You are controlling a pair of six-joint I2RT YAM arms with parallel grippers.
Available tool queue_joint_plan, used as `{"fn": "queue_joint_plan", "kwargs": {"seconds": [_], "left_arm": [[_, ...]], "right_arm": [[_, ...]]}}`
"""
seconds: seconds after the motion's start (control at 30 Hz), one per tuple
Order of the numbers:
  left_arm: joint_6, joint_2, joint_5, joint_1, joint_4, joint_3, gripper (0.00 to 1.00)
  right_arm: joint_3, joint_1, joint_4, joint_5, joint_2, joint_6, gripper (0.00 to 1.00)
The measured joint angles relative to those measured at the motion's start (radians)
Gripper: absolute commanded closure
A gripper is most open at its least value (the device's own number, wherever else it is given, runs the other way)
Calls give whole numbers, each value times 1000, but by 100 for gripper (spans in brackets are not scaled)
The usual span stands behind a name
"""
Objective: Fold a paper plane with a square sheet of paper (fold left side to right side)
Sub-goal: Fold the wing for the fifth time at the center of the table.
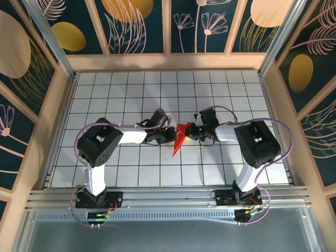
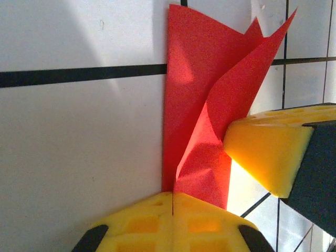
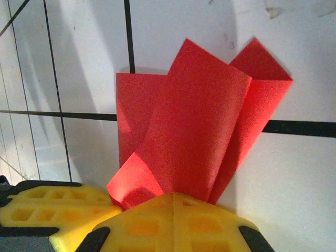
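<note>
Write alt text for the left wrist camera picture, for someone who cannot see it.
Partly folded red paper stands up from the left fingers, yellow and shut on its lower end. The right fingers, also yellow, meet it from the right, above a white table with black grid lines.

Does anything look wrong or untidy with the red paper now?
Yes. The red paper is not flat: pinched by the left gripper and the right gripper, its layers splay apart unevenly, and one lower edge curls.
</note>
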State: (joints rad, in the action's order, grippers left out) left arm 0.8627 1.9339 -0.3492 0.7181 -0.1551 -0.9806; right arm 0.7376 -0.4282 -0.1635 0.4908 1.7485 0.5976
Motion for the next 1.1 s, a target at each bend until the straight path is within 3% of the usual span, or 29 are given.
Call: {"fn": "queue_joint_plan", "kwargs": {"seconds": [0.13, 0.3, 0.47, 0.6, 0.87, 1.1], "left_arm": [[-6, -17, 20, 0, 15, 0, 78], [-10, -82, 60, -14, 80, 9, 76], [-24, -183, 62, -18, 130, 10, 92], [-22, -240, -2, -14, 134, 28, 99], [-13, -184, -137, 60, 133, 28, 100], [-13, -100, -154, 68, 133, 11, 100]], "right_arm": [[2, -2, 6, -4, 0, -16, 100], [-6, -2, -8, -4, -1, -16, 100], [-15, -2, -21, -7, -6, -16, 100], [-16, -6, -21, -16, -9, -16, 100], [-19, -8, -21, -22, -12, -16, 100], [-18, -13, -20, -29, -13, -16, 100]]}}
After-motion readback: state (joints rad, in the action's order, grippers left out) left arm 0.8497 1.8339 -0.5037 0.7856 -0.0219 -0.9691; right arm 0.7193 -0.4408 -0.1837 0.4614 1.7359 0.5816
